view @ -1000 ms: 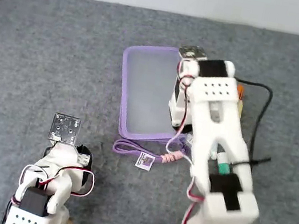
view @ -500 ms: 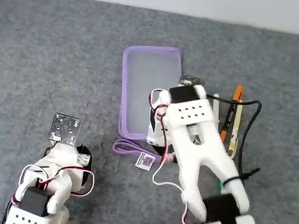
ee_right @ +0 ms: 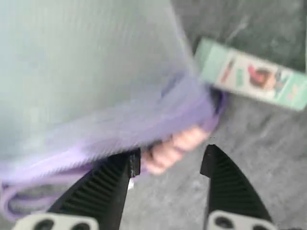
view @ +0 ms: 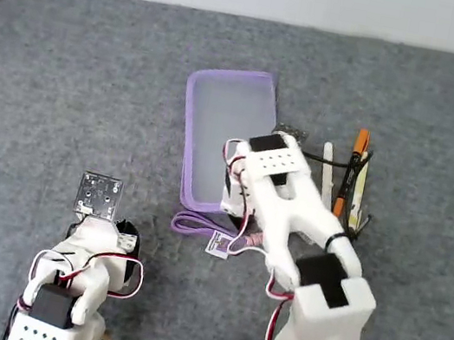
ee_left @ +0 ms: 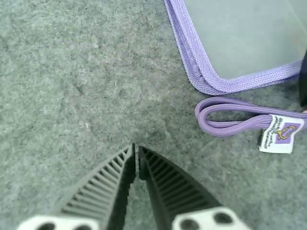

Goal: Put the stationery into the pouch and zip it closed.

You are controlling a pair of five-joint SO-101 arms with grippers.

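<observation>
The translucent pouch (view: pixel 223 134) with purple edging lies flat in the middle of the table. Its purple strap loop (ee_left: pixel 235 117) and tag (ee_left: pixel 280 134) lie off its near corner. My right gripper (ee_right: pixel 171 158) is open over the pouch's near right corner, with the pink zipper pull (ee_right: pixel 175 146) between its fingers but not clamped. A mint-green boxed item (ee_right: pixel 249 75) lies just past that corner. A white pen (view: pixel 327 163), an orange marker (view: pixel 355 162) and a yellowish piece (view: pixel 359 189) lie right of the pouch. My left gripper (ee_left: pixel 135 155) is shut and empty on the carpet, short of the strap.
Grey carpet (view: pixel 68 72) covers the table, with a pale wall along the far edge. The left arm (view: pixel 77 271) sits folded at the near left. A black cable (view: pixel 378 161) runs by the pens.
The right arm drew back from the pouch's far right side to its near right corner, uncovering the pens. The left arm has stayed still.
</observation>
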